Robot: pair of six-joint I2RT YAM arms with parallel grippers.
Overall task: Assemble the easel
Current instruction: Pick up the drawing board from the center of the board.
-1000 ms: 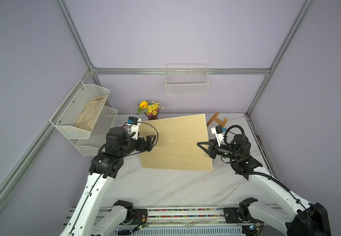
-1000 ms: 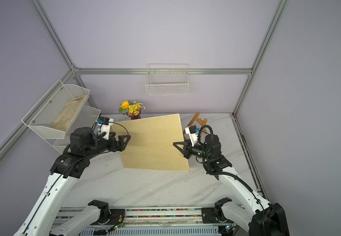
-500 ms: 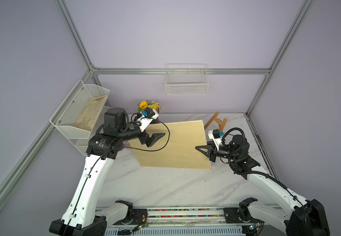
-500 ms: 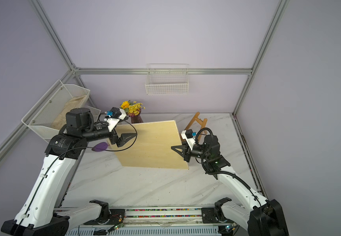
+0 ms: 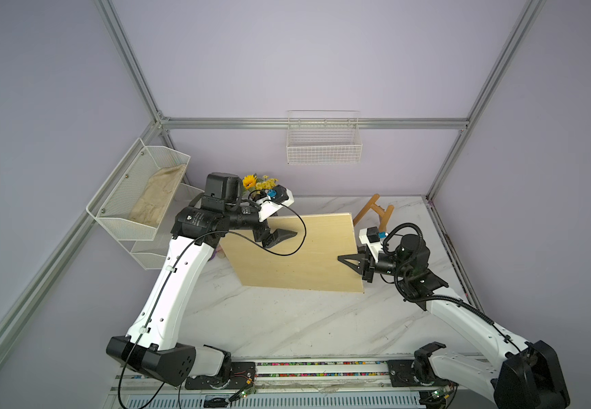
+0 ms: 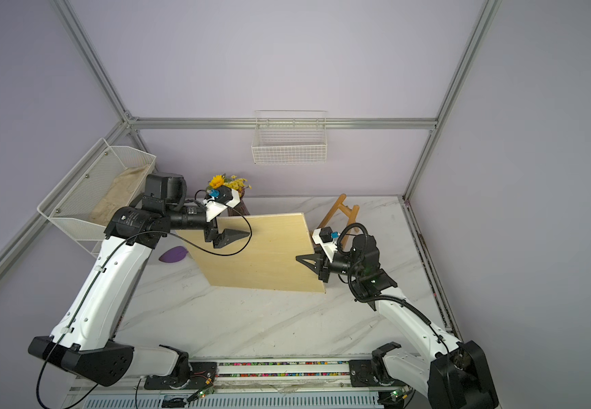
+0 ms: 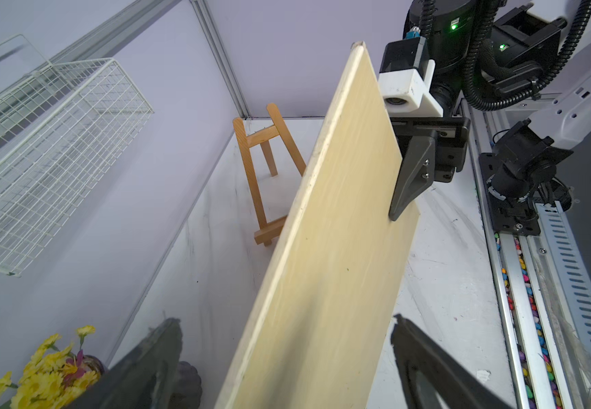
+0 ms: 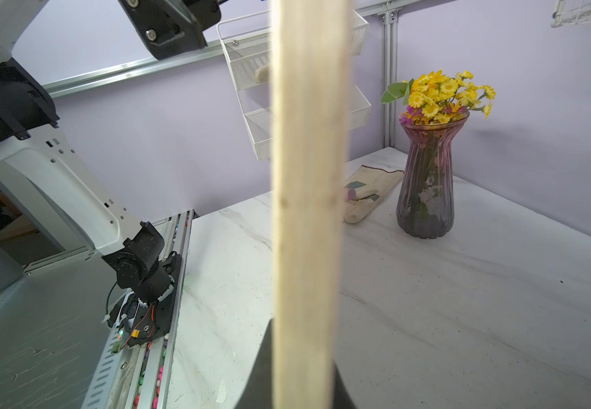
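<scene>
Clamping tilted plywood board [image 5: 297,258] by one edge with right gripper [image 5: 348,261] | hovering near its other end with left gripper [image 5: 284,238], jaws apart (apparently no contact) | easel [image 5: 372,212] upright behind, back corner | seat board gently on ledge [image 7: 269,231].

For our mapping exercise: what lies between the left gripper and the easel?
The plywood board, held by the right gripper; the left wrist view shows it covering part of the easel.
</scene>
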